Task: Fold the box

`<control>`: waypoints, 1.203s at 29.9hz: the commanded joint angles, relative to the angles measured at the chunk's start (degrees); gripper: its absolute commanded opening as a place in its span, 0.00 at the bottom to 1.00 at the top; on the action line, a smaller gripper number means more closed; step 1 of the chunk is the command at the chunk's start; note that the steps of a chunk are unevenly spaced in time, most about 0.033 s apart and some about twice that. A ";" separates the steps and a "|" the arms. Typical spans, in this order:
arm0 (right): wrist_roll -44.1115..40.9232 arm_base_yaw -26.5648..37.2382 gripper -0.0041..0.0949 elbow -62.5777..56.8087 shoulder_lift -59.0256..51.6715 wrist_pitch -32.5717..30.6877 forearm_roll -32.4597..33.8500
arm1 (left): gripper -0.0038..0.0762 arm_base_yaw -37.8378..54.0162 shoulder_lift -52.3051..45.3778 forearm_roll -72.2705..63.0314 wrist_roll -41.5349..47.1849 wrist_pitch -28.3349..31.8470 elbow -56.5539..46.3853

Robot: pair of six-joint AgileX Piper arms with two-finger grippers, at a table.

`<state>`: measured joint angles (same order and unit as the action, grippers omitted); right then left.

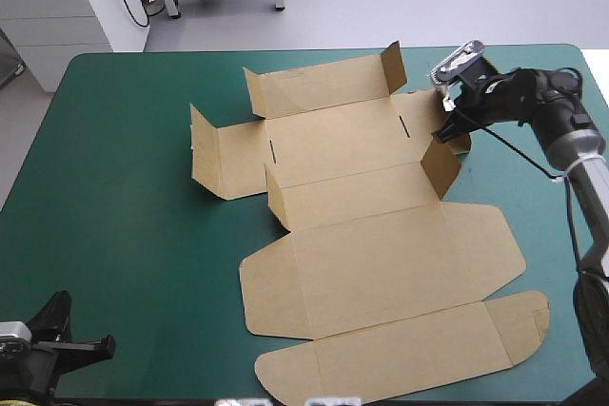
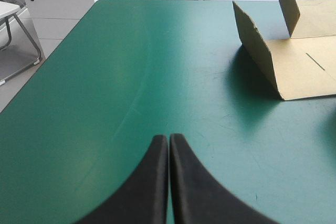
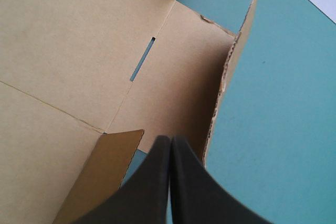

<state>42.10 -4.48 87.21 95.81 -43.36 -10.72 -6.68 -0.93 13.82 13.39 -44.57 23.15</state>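
Brown box (image 1: 381, 254) lies mid table (image 1: 124, 159), walls half-raised; right gripper (image 3: 169, 139), fingers together and empty, sits at its right end, so nudge that flap upright along the crease; left gripper (image 2: 168, 137) together, idle.

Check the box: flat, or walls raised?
Partly raised: the box has far flaps standing; its near panels lie flat on the table.

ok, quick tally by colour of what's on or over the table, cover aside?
Brown: 1, the box
Black: 2, the left gripper and the right gripper, jaws shut on both
Total: 3
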 commanded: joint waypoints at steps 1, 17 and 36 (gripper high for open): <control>-4.51 -2.57 0.02 2.25 -0.27 6.86 8.14 | 0.04 0.00 -0.44 0.40 0.26 4.09 1.37; -6.60 -3.67 0.58 3.32 4.04 13.26 11.34 | 0.04 0.00 -0.44 0.40 0.26 4.09 1.37; -13.21 -3.67 0.58 10.68 15.15 9.34 20.50 | 0.04 0.00 -0.44 0.40 0.12 4.09 1.37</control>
<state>29.10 -8.18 95.48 113.15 -36.29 8.17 -6.68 -0.93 13.82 13.39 -44.57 23.15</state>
